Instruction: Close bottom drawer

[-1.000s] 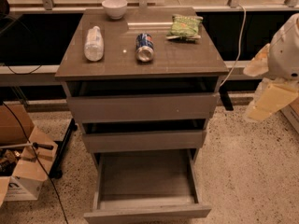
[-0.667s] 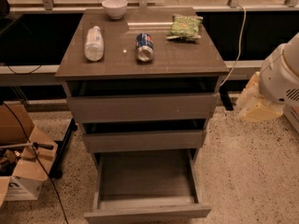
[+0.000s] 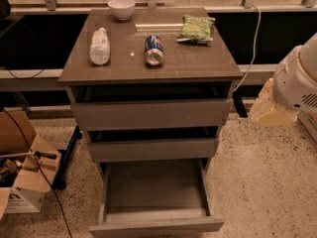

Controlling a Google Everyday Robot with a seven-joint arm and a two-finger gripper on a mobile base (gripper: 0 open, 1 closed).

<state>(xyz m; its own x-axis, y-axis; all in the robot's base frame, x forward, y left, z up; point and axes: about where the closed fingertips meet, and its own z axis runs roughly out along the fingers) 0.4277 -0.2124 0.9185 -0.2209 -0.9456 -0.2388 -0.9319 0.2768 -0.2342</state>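
The bottom drawer (image 3: 156,226) of the grey-brown cabinet is pulled far out toward me. Its shallow bare tray (image 3: 154,186) is open to view and holds nothing. The middle drawer (image 3: 152,149) and the top drawer (image 3: 151,114) above it each stand slightly out. My gripper (image 3: 267,107), a cream-coloured piece on the white arm (image 3: 299,81), hangs at the right edge of the view. It is level with the top drawer, right of the cabinet's side, and touches nothing.
On the cabinet top lie a plastic bottle (image 3: 99,45), a soda can (image 3: 154,50), a green snack bag (image 3: 196,28) and a white bowl (image 3: 121,8). Open cardboard boxes (image 3: 27,180) and cables sit on the speckled floor at left. A white cable (image 3: 253,43) hangs right of the cabinet.
My arm and gripper have moved a little left and down, closer to the cabinet's right side. The drawers and the things on top have not moved.
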